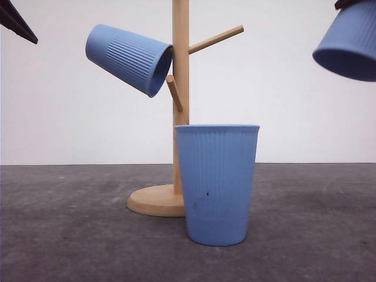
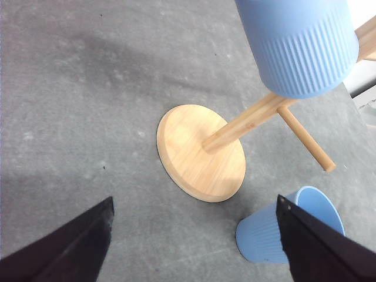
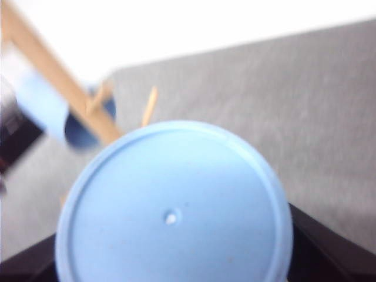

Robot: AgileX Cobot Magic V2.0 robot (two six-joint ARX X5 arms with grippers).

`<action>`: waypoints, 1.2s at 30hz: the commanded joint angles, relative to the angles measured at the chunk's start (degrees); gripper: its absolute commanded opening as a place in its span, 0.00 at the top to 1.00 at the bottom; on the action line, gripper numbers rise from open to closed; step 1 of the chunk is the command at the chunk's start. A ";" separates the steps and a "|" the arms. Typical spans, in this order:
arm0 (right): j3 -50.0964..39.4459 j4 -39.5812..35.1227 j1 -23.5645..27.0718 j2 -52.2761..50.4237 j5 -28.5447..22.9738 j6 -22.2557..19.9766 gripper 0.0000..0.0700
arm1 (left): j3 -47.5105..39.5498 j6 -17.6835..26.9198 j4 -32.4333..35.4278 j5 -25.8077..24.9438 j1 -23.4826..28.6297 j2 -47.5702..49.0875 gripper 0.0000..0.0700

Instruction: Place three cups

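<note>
Both grippers have matte black fingers, flat-sided and tapering to points. The left gripper shows two broad dark wedges; one finger has a small pale screw at its upper corner by the upright cup. The right gripper's fingers are plain black, blurred.

Plain white wall, dark grey tabletop

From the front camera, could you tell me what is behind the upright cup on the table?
Behind the upright cup stands the wooden stand. Its round base shows to the cup's left. The cup covers the lower post and the base's right part. A hung cup sits on an upper peg.
</note>
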State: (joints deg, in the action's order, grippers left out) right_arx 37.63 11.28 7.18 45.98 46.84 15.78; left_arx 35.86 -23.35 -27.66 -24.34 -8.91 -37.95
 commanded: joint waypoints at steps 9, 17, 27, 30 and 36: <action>0.57 -31.65 -2.85 15.01 2.26 30.23 0.44 | 0.42 1.68 0.44 -0.02 -0.07 -0.22 0.27; 0.57 -57.40 -11.08 27.82 -2.11 47.24 0.44 | 0.42 1.70 0.44 0.00 -0.07 -0.22 0.27; 0.57 -72.13 -20.54 37.23 -8.90 53.39 0.44 | 0.42 1.92 0.46 0.00 -0.07 -0.22 0.27; 0.57 -73.96 -23.02 39.42 -10.57 53.23 0.44 | 0.42 1.92 0.50 0.00 -0.07 -0.22 0.27; 0.57 -74.24 -25.54 42.04 -12.48 51.83 0.44 | 0.42 1.92 0.53 0.00 -0.07 -0.22 0.27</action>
State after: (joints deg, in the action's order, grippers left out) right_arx 37.63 -61.99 -18.03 87.08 34.67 68.35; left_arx 35.86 -22.06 -27.65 -24.32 -8.91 -37.95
